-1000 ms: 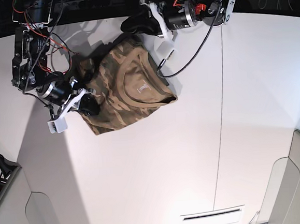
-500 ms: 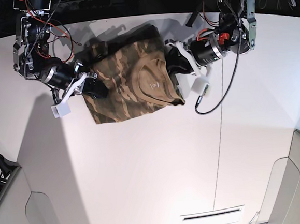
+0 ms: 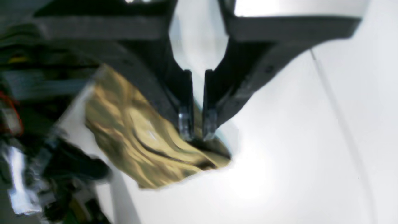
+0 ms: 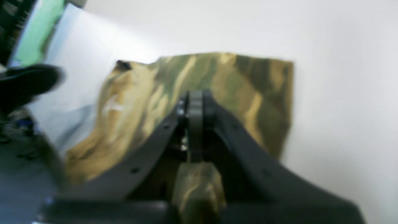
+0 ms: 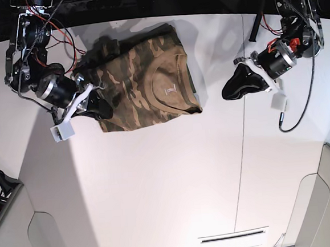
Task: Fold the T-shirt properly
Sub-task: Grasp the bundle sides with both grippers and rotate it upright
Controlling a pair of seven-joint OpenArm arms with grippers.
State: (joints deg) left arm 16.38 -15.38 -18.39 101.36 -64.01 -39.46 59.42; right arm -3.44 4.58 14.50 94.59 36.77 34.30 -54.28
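The camouflage T-shirt lies folded into a rough square at the back of the white table, neckline and small pale label facing up. My right gripper sits at its left edge. In the right wrist view this gripper is shut, tips well above the T-shirt, with no cloth visible between them. My left gripper hovers to the right of the shirt, apart from it. Its fingers stand a narrow gap apart with nothing between them, and the T-shirt lies beyond.
A thin seam runs front to back across the table, right of the shirt. A black cable loops down from the left arm. A slot lies near the front edge. Grey panels flank the front corners.
My left gripper has drawn away from the shirt's right edge, toward the right. The shirt has shifted slightly toward the back. My right gripper stays at its left edge.
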